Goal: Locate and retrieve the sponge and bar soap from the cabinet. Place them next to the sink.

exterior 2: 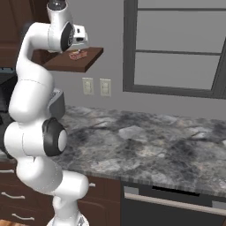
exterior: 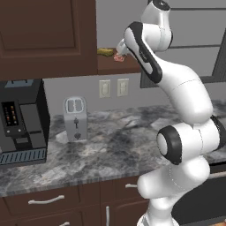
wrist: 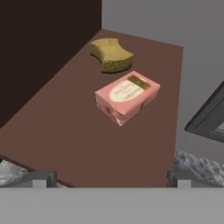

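Hand (exterior 2: 82, 42) raised to the cabinet (exterior: 48, 39) shelf, spread wide and empty, looking down on both targets to line up a pick. Bar soap (wrist: 127, 96) lying flat mid-shelf, nearest, likely first. Sponge (wrist: 111, 54) just beyond, toward the back wall, apart from it. Nothing yet moved to the desk (exterior: 110, 145).

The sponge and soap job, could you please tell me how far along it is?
Done: the arm has reached the cabinet shelf. In hand: nothing; the gripper hangs open above the shelf, short of the soap, with the sponge lying just beyond it. Left: grasp each in turn and set both by the sink.
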